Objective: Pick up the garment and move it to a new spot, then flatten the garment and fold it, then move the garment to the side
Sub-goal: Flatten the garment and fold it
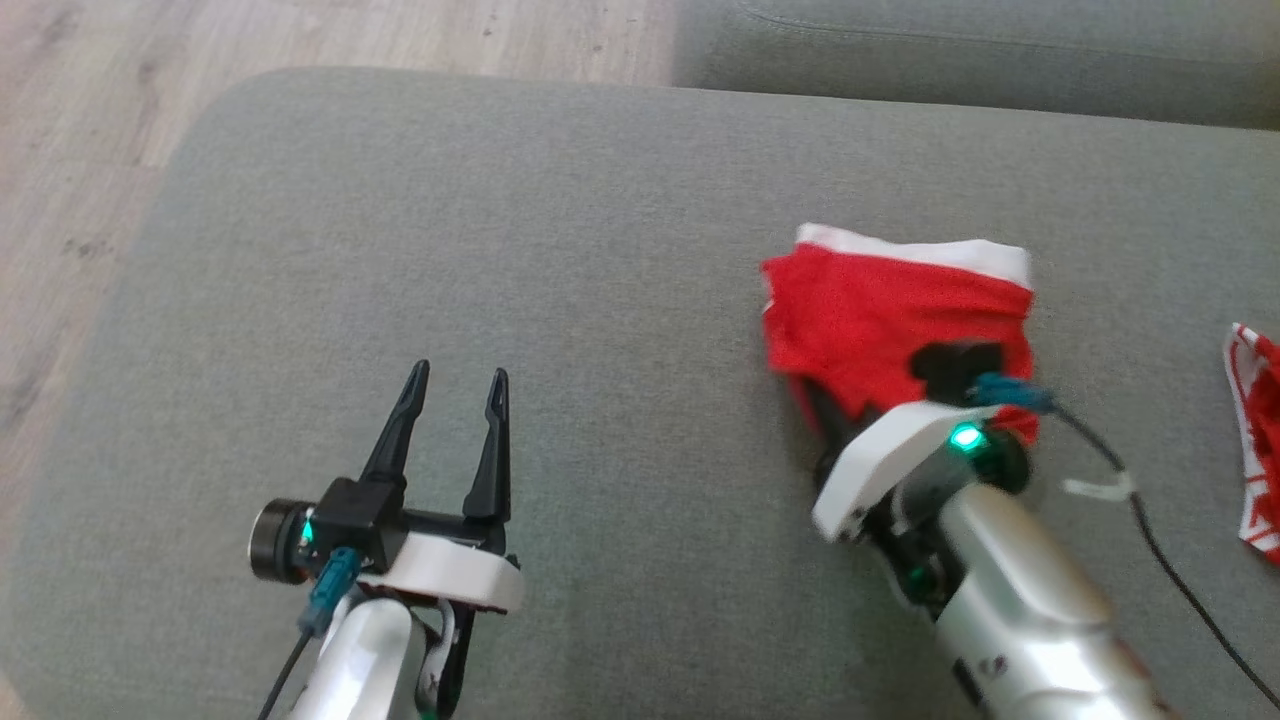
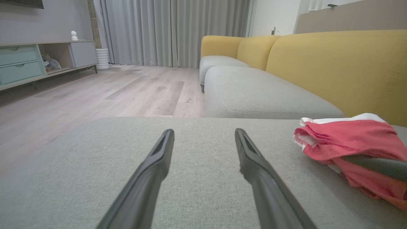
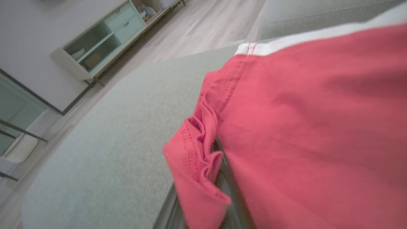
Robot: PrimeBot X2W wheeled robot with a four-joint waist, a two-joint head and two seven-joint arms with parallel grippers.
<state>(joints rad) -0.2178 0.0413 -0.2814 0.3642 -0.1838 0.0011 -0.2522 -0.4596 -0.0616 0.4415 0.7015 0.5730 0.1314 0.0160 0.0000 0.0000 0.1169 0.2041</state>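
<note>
- Red cotton-like garment with a white waistband point(image 1: 885, 300): it sits bunched on the right part of the grey woven sofa cushion point(image 1: 600, 200), well apart from the cushion's left edge, and is draped over the right gripper.
- Right gripper point(image 3: 226, 178): the fingers are closed, with a gathered hem fold of the red garment pinched between them. The cloth hides the fingertips in the head view.
- Left gripper point(image 1: 459, 372): the fingers are spread wide and hold nothing. It hovers over bare cushion, well to the left of the garment.
- Handling, as a judgement: expect a light, limp, thin fabric that sags, folds on itself and drags on the woven cushion. It is neither fragile nor slippery.
- Where to hold: take the stitched hems or the white waistband, which resist stretching. For flattening, you would want opposite corners, one per gripper.
- Red-and-white patterned cloth at the right edge point(image 1: 1255, 450): a separate piece that lies apart.
</note>
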